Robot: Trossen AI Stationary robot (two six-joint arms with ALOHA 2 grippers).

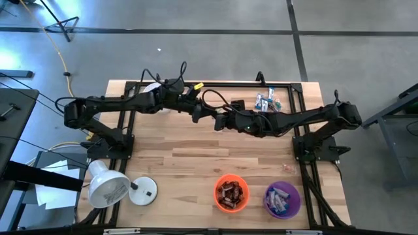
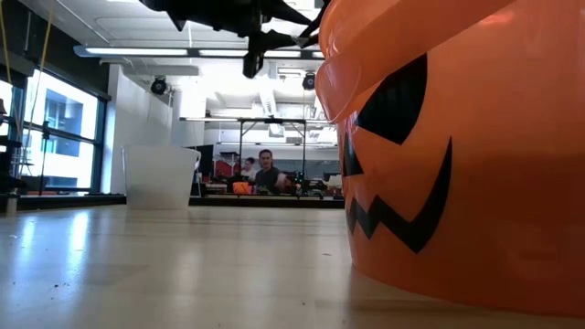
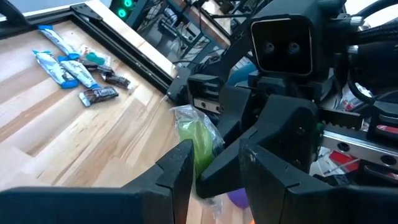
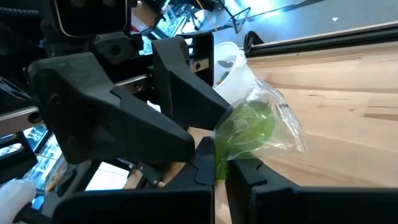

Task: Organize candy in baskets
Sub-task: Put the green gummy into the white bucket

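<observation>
My right gripper (image 4: 221, 165) is shut on a green candy in a clear wrapper (image 4: 249, 127), held high over the far middle of the table. My left gripper (image 3: 214, 163) is open and faces it. Its fingers stand on either side of the green candy (image 3: 196, 144) and of the right fingertips. In the high view the two grippers meet nose to nose, left (image 1: 196, 115) and right (image 1: 219, 122). Loose candy (image 1: 268, 102) lies on the far right of the table. The orange basket (image 1: 232, 194) and the purple basket (image 1: 282, 200) stand at the near edge with candy in them. The white basket (image 4: 233, 62) stands behind the left arm. My right gripper pinches the green candy by one end of its wrapper (image 4: 222, 148) between its two fingers. The fingers come nearly level from the table's right side. The rest of the candy sticks out past the fingertips, lifted clear of the table. My left gripper: whether the inner side of one finger (image 3: 183, 165) touches the wrapper, I cannot tell.
A white dome lamp (image 1: 108, 186) lies at the near left corner. A black frame (image 1: 130, 88) runs round the table's far part. Bare wood shows in the table's middle (image 1: 196, 156). In the low view the orange basket (image 2: 457, 146) fills the right side.
</observation>
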